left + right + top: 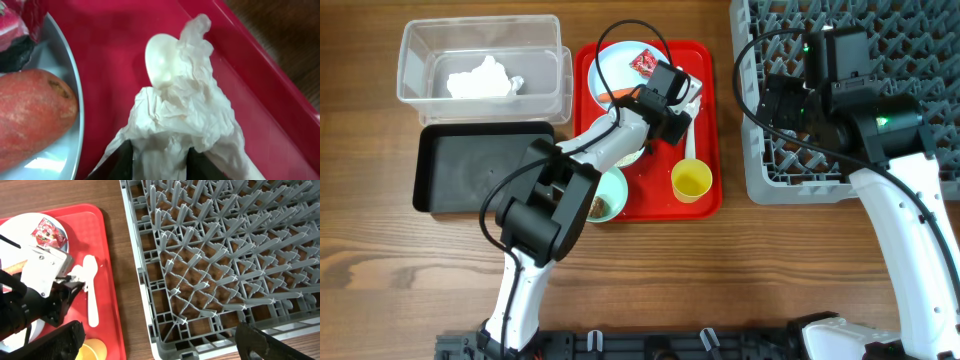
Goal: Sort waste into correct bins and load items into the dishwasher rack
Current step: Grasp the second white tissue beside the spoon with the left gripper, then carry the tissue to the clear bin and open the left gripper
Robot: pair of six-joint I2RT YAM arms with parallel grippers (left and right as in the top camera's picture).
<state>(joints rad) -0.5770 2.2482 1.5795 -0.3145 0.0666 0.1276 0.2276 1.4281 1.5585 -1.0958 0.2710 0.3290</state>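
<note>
On the red serving tray, just beside the light-blue plate that carries the carrot, a crumpled white napkin lies draped over the bowl of the white spoon. The left end effector pinches the napkin's lower end, its two dark fingers pressing from either side. The right end effector hangs over the left part of the grey rack on the worktop, jaws spread wide with nothing between them.

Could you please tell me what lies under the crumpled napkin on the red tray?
The white spoon pokes out from under the crumpled napkin; the part it overlaps, and the red tray there, are covered.
</note>
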